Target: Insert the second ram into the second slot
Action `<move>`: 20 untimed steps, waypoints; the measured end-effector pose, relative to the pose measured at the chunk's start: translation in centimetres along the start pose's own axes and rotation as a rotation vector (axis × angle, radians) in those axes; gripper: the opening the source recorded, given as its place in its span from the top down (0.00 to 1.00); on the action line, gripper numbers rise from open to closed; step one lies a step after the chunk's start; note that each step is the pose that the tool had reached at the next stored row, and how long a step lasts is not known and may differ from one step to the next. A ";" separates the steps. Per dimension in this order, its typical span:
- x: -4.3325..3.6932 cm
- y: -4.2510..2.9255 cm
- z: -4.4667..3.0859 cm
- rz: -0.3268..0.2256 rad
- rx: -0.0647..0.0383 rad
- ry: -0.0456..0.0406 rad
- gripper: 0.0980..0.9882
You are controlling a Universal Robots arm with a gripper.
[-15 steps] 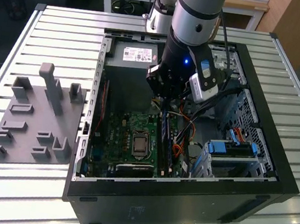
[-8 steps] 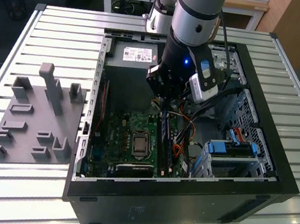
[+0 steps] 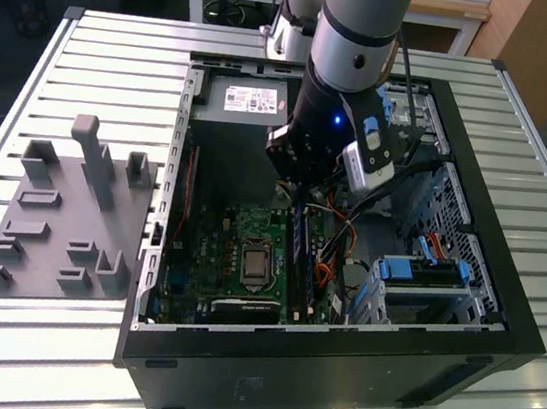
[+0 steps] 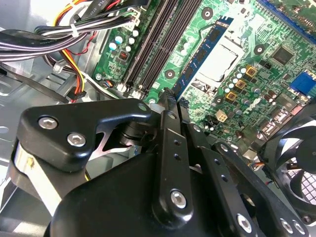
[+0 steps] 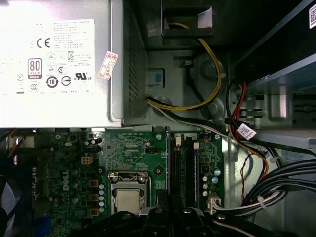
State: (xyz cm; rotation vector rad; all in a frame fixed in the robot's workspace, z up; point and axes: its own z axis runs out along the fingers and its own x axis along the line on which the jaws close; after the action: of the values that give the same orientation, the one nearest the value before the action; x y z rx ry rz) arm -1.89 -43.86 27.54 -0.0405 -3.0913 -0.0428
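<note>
The fingers [image 4: 170, 133] are pinched on one end of the second ram [image 4: 202, 54], holding it on edge along the dark memory slots [image 4: 150, 47] beside the processor socket [image 4: 222, 61], seemingly so it lines up for seating.

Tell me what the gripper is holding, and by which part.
The gripper grips the blue RAM stick near one end, above the motherboard.

Matt black metal, studded with bright steel screws, is seen on the gripper [image 4: 170, 101]; the second ram [image 4: 205, 52] is shown as smooth blue circuit board over a glossy green motherboard [image 4: 256, 54]. The matt black-painted case [image 3: 332, 374] is carried by a ribbed, satin-metal tabletop [image 3: 101, 61].
</note>
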 end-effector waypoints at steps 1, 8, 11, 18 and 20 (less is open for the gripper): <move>0.00 0.00 0.02 0.000 0.000 0.0000 0.96; -0.01 0.00 0.20 0.000 0.000 0.0004 0.96; -0.02 -0.01 0.33 0.000 0.000 0.0005 0.96; -0.02 -0.01 0.47 0.000 0.005 0.0012 0.96; -0.02 -0.01 0.50 0.000 0.005 0.0018 0.96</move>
State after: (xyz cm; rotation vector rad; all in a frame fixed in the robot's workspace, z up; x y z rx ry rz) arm -1.89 -43.86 27.04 -0.0409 -3.0895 -0.0356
